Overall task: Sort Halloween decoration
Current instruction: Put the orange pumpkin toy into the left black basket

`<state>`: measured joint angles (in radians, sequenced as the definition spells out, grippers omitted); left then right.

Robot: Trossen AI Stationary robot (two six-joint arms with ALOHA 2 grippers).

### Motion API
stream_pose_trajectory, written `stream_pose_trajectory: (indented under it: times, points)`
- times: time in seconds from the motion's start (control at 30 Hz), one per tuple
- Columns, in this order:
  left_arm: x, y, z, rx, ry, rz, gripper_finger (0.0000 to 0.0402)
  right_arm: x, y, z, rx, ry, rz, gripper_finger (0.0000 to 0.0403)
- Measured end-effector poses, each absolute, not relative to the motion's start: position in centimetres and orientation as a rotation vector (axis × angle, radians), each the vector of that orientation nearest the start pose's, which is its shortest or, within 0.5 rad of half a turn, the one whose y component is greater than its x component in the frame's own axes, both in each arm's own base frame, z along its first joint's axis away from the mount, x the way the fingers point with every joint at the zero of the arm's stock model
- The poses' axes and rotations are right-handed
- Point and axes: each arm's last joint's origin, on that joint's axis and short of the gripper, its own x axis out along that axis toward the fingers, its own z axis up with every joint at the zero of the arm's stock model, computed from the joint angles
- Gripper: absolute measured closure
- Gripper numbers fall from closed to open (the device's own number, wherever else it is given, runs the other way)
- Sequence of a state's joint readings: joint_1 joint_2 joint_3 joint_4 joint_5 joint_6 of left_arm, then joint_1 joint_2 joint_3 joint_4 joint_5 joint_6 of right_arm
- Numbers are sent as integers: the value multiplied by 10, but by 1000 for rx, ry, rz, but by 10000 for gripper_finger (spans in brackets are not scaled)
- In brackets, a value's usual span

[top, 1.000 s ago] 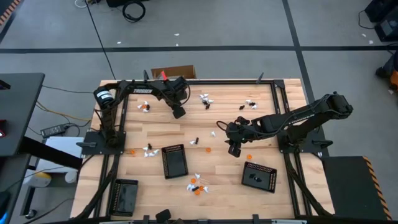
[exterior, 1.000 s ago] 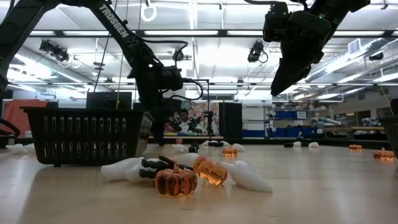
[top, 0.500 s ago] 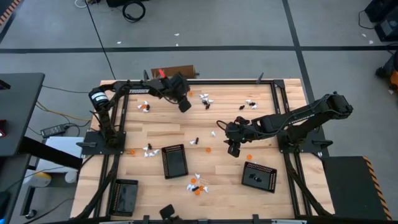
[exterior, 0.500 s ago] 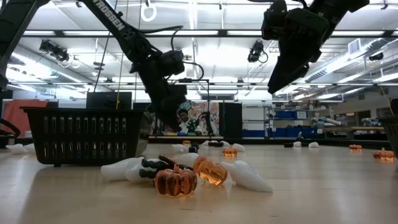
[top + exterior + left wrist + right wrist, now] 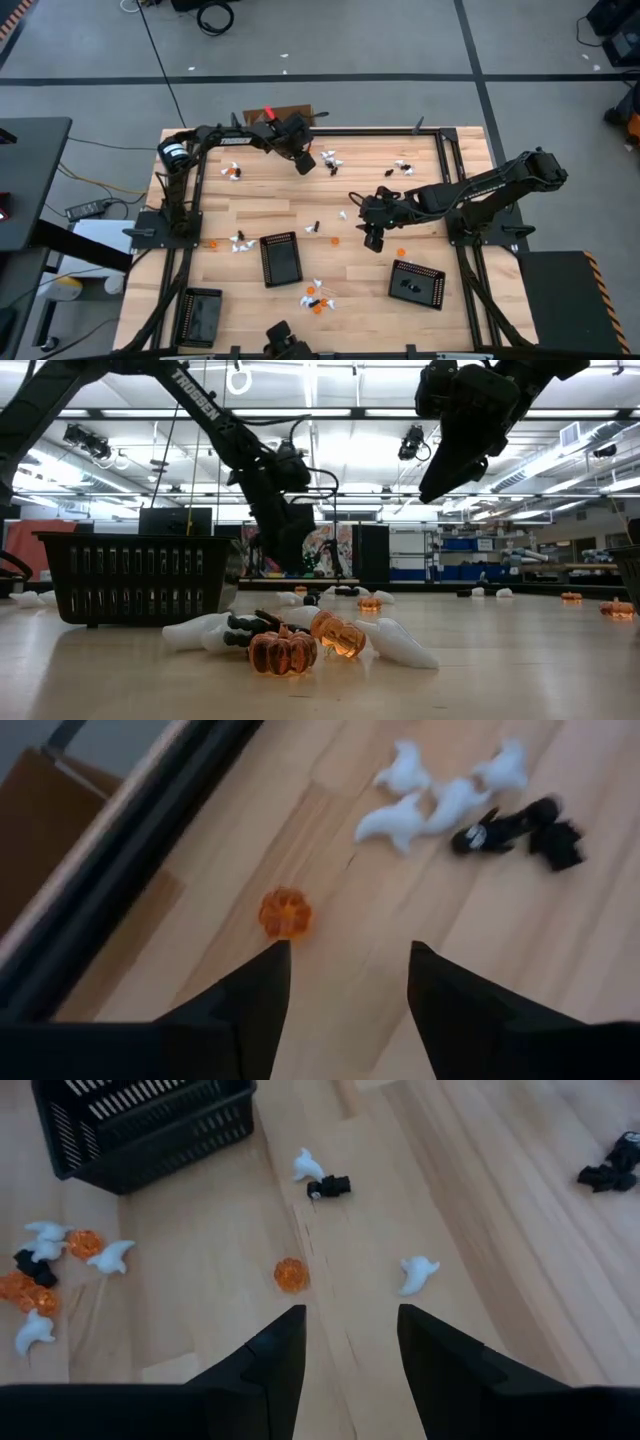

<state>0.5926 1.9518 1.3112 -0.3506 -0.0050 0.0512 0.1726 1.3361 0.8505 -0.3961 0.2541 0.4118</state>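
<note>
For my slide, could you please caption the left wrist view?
Open left gripper above the wooden table, facing an orange pumpkin, white ghosts and black pieces.

Open dark fingers (image 5: pixel 270 1365) frame an orange pumpkin (image 5: pixel 290 1274) on the wooden table (image 5: pixel 480 1260) — white ghost (image 5: pixel 416 1274) beside, black basket (image 5: pixel 140 1125) beyond.

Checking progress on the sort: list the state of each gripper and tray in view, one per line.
left gripper: open, empty, above an orange pumpkin near the table's far edge
right gripper: open, empty, over mid-table
middle tray: upright, looks empty
right tray: upright, holds a dark piece
left tray: upright, contents unclear
</note>
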Motion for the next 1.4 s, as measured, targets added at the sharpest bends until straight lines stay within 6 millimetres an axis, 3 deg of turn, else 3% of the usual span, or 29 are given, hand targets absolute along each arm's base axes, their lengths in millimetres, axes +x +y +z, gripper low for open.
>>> stream_pose_trajectory:
  times: [0.17, 0.27, 0.37, 0.47, 0.6, 0.8, 0.97, 1.17, 1.4]
  points:
    - [335, 225, 174, -218, 997, 506, 194, 266, 33, 228, 184, 765, -307, 238]
    - [330, 215, 178, -202, 1066, 473, 194, 275, 25, 228, 167, 701, -345, 240]
    - [325, 189, 182, -168, 1060, 426, 200, 290, 14, 220, 181, 670, -327, 244]
    - [309, 157, 188, -123, 1006, 417, 214, 304, 6, 201, 220, 716, -251, 250]
    - [281, 113, 204, -125, 890, 403, 231, 314, 17, 179, 197, 780, -140, 255]
    - [249, 58, 242, -117, 699, 348, 239, 329, 42, 183, 55, 846, -124, 256]
    - [232, 24, 266, -76, 580, 315, 239, 348, 46, 185, -11, 930, -206, 256]
    - [217, -2, 263, -24, 555, 330, 240, 348, 11, 176, 2, 1046, -424, 253]
    - [207, -21, 247, 9, 564, 357, 240, 346, -10, 165, 111, 1105, -412, 223]
